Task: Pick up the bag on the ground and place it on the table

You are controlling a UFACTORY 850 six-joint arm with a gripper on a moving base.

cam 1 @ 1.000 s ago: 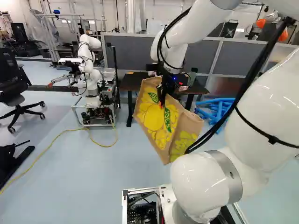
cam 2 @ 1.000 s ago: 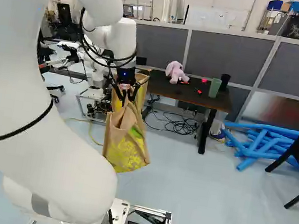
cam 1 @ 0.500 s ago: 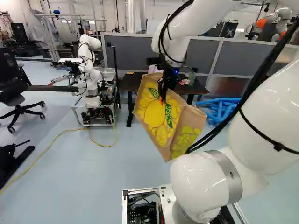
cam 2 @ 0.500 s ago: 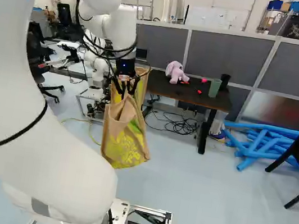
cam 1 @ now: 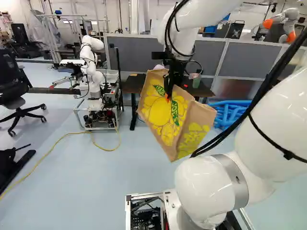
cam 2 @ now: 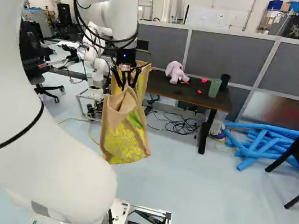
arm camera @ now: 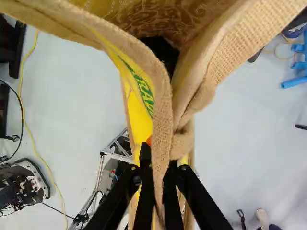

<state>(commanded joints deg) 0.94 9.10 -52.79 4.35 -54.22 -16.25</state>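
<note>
Pale floor [cam 1: 96, 187], open bag [cam 1: 157, 114] in hand [cam 2: 126, 84]

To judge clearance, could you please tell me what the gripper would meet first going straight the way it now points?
Likely the floor, with the gripped burlap bag touching down first, though depth is hard to judge.

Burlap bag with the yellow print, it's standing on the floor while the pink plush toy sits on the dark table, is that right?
Not quite. The burlap bag isn't standing: it hangs in the air, pinched between the fingers, as the left base view and wrist view show. The pink plush toy does sit on the dark table.
</note>
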